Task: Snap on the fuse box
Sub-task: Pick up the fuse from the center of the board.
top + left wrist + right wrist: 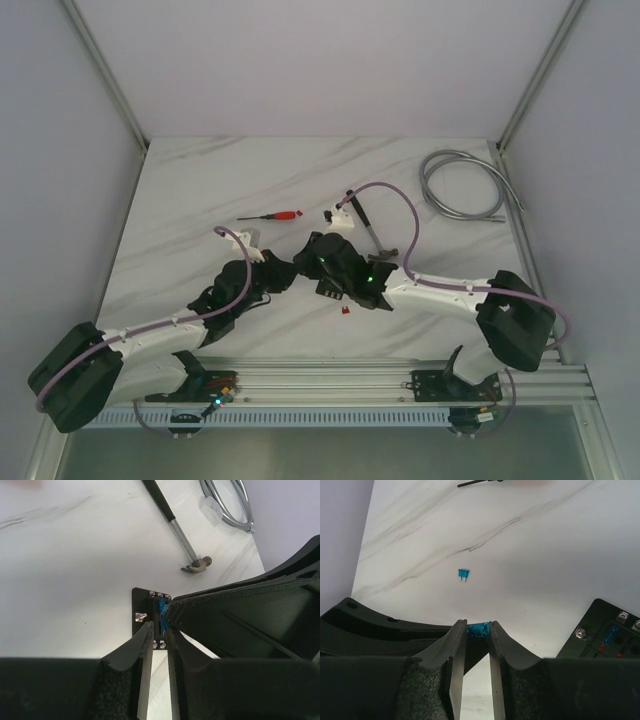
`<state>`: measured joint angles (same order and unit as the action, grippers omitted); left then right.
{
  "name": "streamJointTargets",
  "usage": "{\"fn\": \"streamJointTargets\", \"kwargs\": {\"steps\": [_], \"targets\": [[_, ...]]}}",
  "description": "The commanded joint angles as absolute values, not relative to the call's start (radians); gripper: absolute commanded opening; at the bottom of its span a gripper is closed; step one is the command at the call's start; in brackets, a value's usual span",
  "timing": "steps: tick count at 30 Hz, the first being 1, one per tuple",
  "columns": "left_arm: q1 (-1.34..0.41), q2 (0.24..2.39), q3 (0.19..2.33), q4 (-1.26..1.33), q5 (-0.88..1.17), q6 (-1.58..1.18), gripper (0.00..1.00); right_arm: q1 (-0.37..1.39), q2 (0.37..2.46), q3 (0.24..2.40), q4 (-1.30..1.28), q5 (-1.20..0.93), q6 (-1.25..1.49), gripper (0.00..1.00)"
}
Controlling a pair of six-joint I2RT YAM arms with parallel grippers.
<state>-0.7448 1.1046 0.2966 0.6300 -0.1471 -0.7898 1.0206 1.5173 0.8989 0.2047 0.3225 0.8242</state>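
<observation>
The fuse box (pixel 142 603) is a small black block with silver screws, lying flat on the marble table. It also shows at the right edge of the right wrist view, fuse box (pixel 603 632), with tiny red and blue fuses in its slots. My right gripper (pixel 478 626) is shut on a small blue fuse (pixel 479 630), held above the table to the left of the box. My left gripper (pixel 159 629) reaches in from the other side with its jaws a narrow gap apart. The blue fuse (pixel 161 611) sits right at its fingertips; whether they touch it is unclear.
A loose blue fuse (pixel 464 573) lies on the table farther out, and a tiny red fuse (pixel 346 313) lies near the arms. A hammer (pixel 372 232), a red-handled screwdriver (pixel 275 216) and a coiled grey cable (pixel 465 185) lie behind.
</observation>
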Motion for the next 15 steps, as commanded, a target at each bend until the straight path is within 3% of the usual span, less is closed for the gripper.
{"fn": "streamJointTargets", "kwargs": {"steps": [1, 6, 10, 15], "targets": [[-0.751, 1.107, 0.335, 0.684, -0.173, -0.760, 0.24, 1.032, 1.501, 0.869, 0.266, 0.278, 0.874, 0.22], [-0.752, 1.091, 0.336, 0.665, -0.173, -0.737, 0.09, 1.035, 1.498, 0.851, 0.286, 0.274, 0.884, 0.23], [-0.752, 1.065, 0.339, 0.615, -0.174, -0.674, 0.01, 1.032, 1.483, 0.838, 0.315, 0.269, 0.849, 0.31], [-0.752, 0.993, 0.336, 0.548, -0.167, -0.591, 0.00, 1.014, 1.428, 0.820, 0.340, 0.236, 0.757, 0.43]]}}
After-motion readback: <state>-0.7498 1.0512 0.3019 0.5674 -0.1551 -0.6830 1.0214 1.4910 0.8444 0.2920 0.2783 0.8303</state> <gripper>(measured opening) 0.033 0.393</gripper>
